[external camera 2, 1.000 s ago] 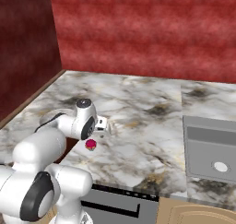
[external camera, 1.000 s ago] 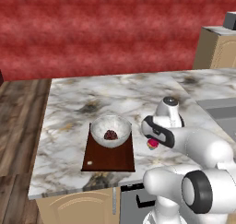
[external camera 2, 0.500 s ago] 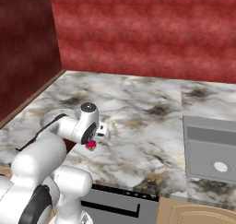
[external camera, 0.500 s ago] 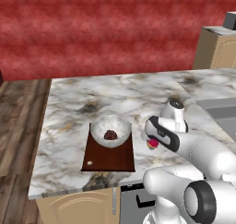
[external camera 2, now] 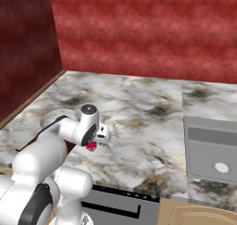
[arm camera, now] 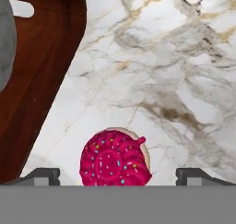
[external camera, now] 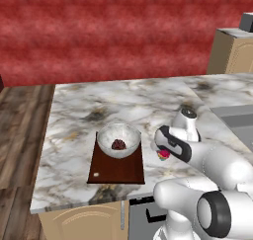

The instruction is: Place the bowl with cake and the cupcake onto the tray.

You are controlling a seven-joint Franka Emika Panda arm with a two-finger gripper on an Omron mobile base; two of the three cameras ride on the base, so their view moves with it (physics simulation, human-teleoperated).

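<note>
Your gripper (arm camera: 115, 173) stands spread, one finger either side of the cupcake (arm camera: 115, 159), which sits centred between them, just beside the tray (arm camera: 44, 75).

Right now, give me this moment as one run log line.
bowl with cake: on tray | cupcake: on counter, beside tray | end effector: open, straddling cupcake

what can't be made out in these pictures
- Cupcake: in the hand view its lower part is cut off at the bottom; in the left base view the gripper covers part of it.
- Gripper: whether the fingers touch the cupcake cannot be told.
- Tray: the arm hides it in the right base view.
- Bowl with cake: cropped to a grey edge in the hand view.
</note>
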